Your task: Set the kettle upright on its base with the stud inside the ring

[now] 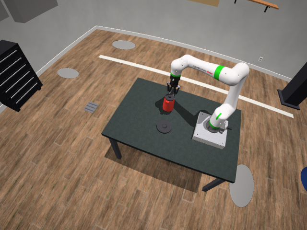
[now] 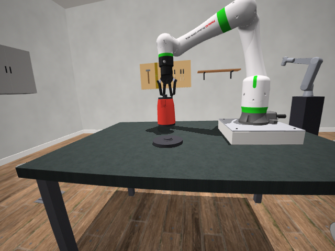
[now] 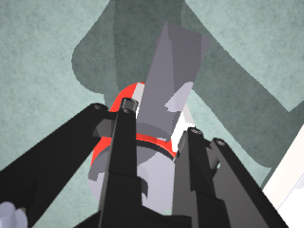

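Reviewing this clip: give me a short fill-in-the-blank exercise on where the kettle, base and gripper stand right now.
1. The gripper is shut on the top of the ____ kettle.
2. The kettle hangs ____, not tilted.
3. The base on the table has ____ on it.
4. The arm stands on a ____ pedestal.

Missing words: red; upright; nothing; white

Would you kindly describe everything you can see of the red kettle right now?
The kettle is a red cylinder, slightly tapered, with a dark band at the bottom and a grey lid and handle on top. It hangs upright, apparently just above the dark table, with its shadow underneath. The gripper is closed on its top from above; nothing else touches it. It is not on its base, the dark round disc with a central stud that lies apart, nearer the exterior camera.
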Robot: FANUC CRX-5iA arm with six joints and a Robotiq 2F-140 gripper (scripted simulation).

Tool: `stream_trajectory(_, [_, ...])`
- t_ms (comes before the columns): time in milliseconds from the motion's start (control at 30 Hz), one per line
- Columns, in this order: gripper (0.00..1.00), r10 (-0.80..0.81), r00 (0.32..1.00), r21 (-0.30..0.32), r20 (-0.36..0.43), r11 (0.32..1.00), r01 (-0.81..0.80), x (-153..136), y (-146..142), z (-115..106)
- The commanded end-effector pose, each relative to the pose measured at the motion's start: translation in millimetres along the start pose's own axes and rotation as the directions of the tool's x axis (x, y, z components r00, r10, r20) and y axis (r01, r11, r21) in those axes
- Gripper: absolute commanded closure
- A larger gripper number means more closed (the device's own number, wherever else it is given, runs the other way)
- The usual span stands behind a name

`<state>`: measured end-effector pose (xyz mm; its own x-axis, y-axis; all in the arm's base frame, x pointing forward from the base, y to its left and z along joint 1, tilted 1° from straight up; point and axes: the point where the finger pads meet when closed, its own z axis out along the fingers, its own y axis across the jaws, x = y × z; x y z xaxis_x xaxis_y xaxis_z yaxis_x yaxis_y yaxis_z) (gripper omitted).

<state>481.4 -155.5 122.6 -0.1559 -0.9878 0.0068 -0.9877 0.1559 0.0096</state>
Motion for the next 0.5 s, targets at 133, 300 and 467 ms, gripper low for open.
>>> stream_trajectory(133, [1.0, 0.0, 1.0, 0.0, 0.0, 1.0, 0.0, -23, 6, 0])
stream_trajectory(300, [1.0, 0.0, 1.0, 0.0, 0.0, 1.0, 0.0, -40, 10, 0])
stream_trajectory(467, [1.0, 0.0, 1.0, 0.0, 0.0, 1.0, 0.0, -51, 13, 0])
